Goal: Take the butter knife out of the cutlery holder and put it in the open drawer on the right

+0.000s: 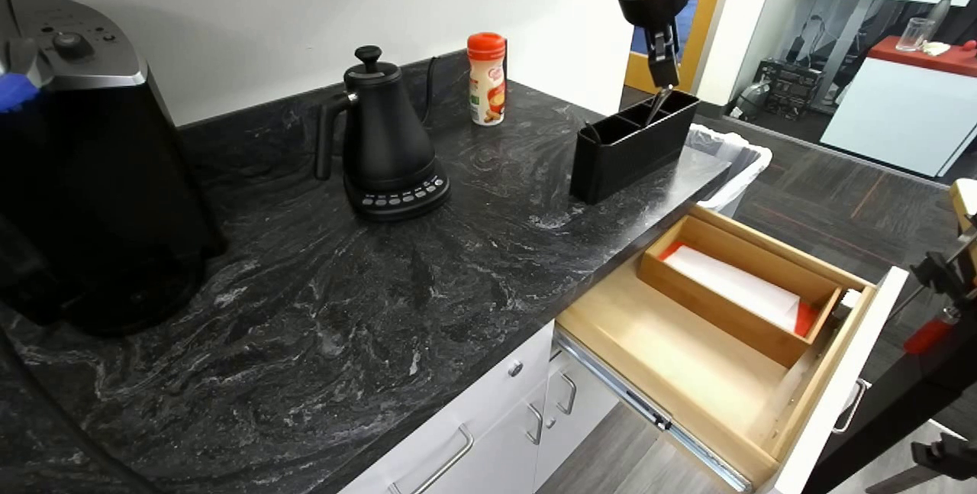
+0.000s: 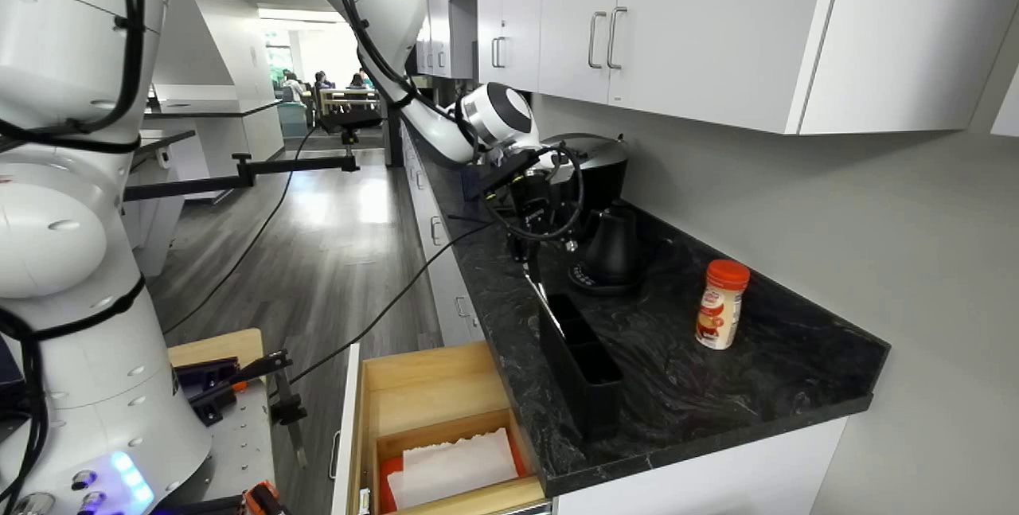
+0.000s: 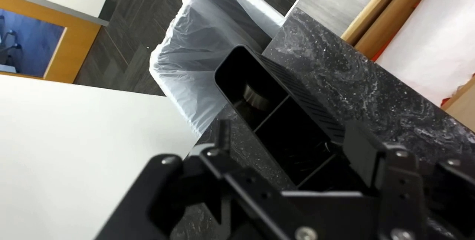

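Gripper [image 3: 289, 140]: in the wrist view its jaws stand spread, well apart, above the compartments.
Cutlery holder [image 3: 304, 101]: black and divided, on the marbled counter [image 3: 334, 69]; a dull metallic object [image 3: 256, 98], too dark for me to name, lies in an end compartment.
Butter knife [image 1: 659, 105]: in an exterior view, a slim silvery utensil leaning up out of the holder, its top close under the gripper; I can't tell whether they touch.
Open drawer [image 1: 687, 334]: pulled out below the counter, its divider tray [image 1: 717, 309] bearing white paper [image 1: 736, 285].
Creamer bottle [image 2: 723, 304]: in an exterior view, red-capped and upright, apart from the holder.
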`<state>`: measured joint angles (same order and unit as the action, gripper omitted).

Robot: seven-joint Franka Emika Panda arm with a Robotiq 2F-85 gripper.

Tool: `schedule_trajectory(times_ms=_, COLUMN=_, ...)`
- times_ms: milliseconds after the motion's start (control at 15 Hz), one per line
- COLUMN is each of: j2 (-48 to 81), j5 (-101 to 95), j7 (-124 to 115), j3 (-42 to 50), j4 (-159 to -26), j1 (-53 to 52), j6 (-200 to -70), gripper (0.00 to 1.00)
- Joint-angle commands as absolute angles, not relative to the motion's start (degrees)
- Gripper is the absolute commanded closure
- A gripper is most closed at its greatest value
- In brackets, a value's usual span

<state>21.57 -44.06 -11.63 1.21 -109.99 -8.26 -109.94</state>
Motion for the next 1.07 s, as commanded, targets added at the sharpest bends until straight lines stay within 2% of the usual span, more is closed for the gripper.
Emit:
schedule_trajectory(times_ms=0, j2=20.79, j5=-45.21, j7=-10.83, j3=0.6, j4=-109.03, j1=-8.08, j6=-106.95, gripper=0.0)
schedule_trajectory(times_ms=533, j2=20.47, j5=-36.7, j7=-4.0, j3=-1.04, j4=-104.99, j1=-6.9, j6=-102.26, gripper=0.0)
schedule_trajectory(times_ms=1000, j2=21.06, j5=-22.96, j7=7.04, j3=-1.82, j4=-102.45, j1=-5.67, j6=-92.03, gripper=0.0)
